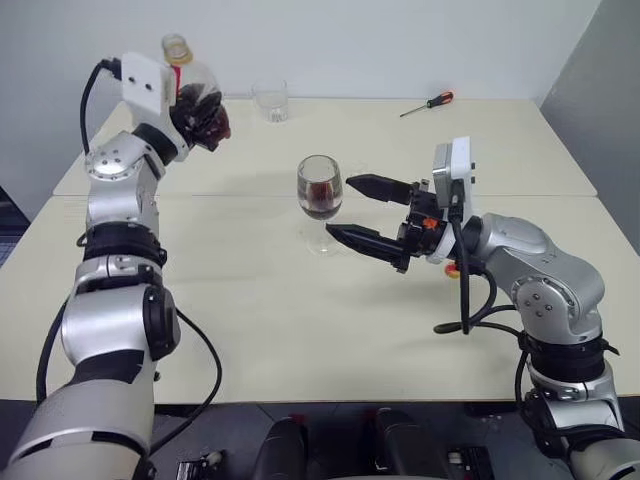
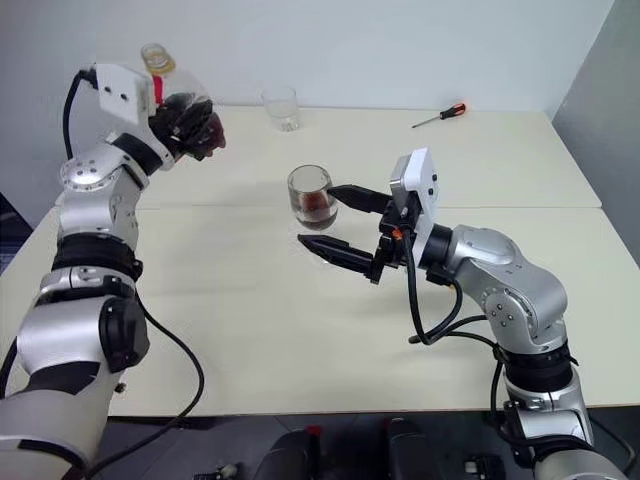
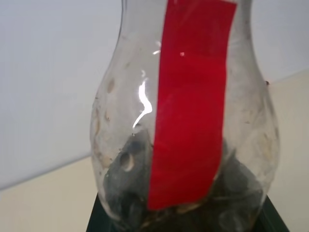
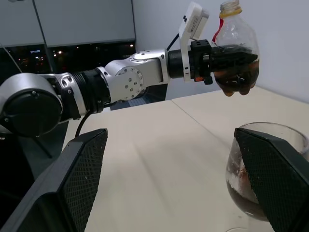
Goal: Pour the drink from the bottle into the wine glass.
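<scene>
The left claw is clamped tight on the bottle, holding it upright in the air, well apart from the wine glass. Only a little dark drink sits at the bottle's bottom. The glass stands on the tabletop near the middle, with dark drink filling its lower part. So the pouring looks done, I think. Next, the bottle needs a soft landing on the tabletop, away from the glass. The right claw is spread wide beside the glass, both fingers on the same side, not squeezing it. A small empty cup stands far back.
</scene>
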Robot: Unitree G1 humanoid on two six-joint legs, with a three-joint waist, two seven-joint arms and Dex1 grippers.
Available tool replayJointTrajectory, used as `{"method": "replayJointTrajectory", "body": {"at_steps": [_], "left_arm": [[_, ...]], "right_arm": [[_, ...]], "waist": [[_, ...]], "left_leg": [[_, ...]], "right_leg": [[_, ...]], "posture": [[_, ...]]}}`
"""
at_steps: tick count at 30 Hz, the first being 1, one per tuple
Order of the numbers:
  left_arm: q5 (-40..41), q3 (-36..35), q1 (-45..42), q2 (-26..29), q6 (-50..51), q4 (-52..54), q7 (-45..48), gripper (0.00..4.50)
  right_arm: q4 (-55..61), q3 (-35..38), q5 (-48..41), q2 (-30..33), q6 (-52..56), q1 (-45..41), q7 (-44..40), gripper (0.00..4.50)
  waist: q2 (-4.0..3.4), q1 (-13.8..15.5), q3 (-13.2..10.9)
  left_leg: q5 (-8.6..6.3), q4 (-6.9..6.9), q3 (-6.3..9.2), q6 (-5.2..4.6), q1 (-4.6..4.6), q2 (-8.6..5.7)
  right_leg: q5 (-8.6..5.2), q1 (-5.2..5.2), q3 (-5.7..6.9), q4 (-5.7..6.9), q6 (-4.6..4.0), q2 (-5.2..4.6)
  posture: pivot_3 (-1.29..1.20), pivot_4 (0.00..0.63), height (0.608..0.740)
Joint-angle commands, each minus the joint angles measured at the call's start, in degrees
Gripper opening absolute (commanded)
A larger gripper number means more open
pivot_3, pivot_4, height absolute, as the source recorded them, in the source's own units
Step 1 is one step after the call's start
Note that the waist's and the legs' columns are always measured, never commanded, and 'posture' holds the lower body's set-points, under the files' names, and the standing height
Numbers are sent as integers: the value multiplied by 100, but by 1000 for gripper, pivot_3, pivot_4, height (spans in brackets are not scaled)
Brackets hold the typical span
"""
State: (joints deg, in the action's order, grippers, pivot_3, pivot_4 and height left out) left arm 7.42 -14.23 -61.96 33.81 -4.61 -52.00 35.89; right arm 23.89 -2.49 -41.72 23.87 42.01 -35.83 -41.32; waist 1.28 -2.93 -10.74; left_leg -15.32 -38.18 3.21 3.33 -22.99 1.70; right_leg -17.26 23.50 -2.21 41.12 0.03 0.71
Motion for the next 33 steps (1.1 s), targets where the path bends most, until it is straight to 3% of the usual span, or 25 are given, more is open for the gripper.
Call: {"method": "replayJointTrajectory", "body": {"at_steps": [1,7,17,33], "left_arm": [[344,-298,458,48,361,955,-342,1139],[784,-639,1358,-166,988,2084,-883,1139],[1088,-921,2472,-497,1331,2861,-1561,1139],[546,-828,3320,-238,48,1967,-1736,1139]], "right_arm": [[279,62,-173,72,-9,63,-99,4500],[372,5,-134,113,-63,197,-125,4500],[306,-48,11,18,-201,256,-51,4500],[165,-156,102,-110,-343,184,-18,4500]], "waist": [[0,1,0],[2,22,2],[8,93,6],[15,117,10]], "left_leg": [[0,0,3,0,-1,1],[0,-5,10,0,-2,5],[-1,-7,9,-1,2,3],[-1,-3,8,-2,7,0]], "right_leg": [[0,0,-1,-1,0,0],[0,-4,-3,1,0,-2],[0,-9,-3,1,0,-2],[0,-14,-2,-4,0,-3]], "posture": [[0,150,740],[0,150,740],[0,150,740],[0,150,740]]}}
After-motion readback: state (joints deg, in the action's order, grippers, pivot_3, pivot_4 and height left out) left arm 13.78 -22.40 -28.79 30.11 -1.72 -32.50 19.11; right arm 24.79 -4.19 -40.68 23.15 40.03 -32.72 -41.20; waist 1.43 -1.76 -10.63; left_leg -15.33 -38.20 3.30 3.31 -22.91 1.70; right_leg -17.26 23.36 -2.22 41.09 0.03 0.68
